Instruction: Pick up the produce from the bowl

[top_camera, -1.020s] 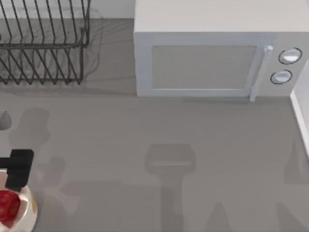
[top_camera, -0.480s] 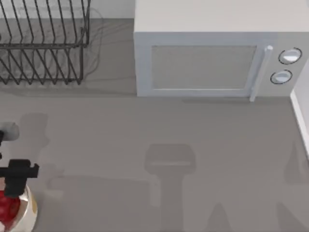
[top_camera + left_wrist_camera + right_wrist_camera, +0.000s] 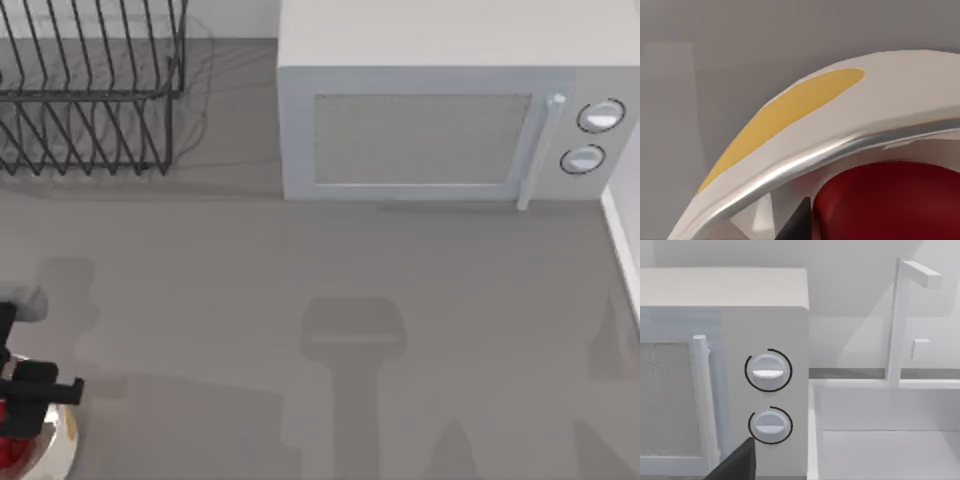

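The cream bowl (image 3: 60, 445) sits at the table's front left corner, partly cut off by the top view's edge. The red produce (image 3: 10, 455) lies inside it. My left gripper (image 3: 30, 395) hangs low over the bowl's far rim, right above the produce. The left wrist view looks from very close at the bowl's shiny rim (image 3: 805, 160), a yellow patch on its outer wall, and the produce (image 3: 890, 205) just inside. My right gripper (image 3: 735, 465) is parked off to the right, facing the microwave's knobs.
A white microwave (image 3: 440, 120) stands at the back centre-right. A black wire dish rack (image 3: 90, 90) stands at the back left. A white sink basin (image 3: 890, 440) with a tap lies right of the microwave. The grey tabletop (image 3: 330, 330) stretches open between them.
My left gripper has moved toward the table's front edge and lower over the bowl, and it now covers more of the produce. The bowl, the produce and the right arm have stayed put.
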Robot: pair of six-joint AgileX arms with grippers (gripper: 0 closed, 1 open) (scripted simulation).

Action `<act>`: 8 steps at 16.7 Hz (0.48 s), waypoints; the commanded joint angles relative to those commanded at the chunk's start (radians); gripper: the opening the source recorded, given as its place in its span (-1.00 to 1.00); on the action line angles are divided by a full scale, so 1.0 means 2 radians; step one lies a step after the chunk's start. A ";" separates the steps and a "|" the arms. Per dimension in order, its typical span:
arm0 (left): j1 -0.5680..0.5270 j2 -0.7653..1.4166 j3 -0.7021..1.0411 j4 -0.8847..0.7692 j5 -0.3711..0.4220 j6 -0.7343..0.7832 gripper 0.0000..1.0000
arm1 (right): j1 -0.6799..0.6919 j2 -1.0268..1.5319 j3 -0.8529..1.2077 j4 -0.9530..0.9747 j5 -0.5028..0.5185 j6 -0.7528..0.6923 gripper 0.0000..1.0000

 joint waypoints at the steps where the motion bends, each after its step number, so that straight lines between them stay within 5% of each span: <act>1: 0.000 0.001 -0.001 0.001 0.000 0.000 1.00 | 0.000 0.000 0.000 0.000 0.000 0.000 1.00; 4: 0.000 0.001 -0.001 0.001 0.000 0.000 1.00 | 0.000 0.000 0.000 0.000 0.000 0.000 1.00; 8: 0.000 0.001 -0.001 0.001 0.000 0.000 0.40 | 0.000 0.000 0.000 0.000 0.000 0.000 1.00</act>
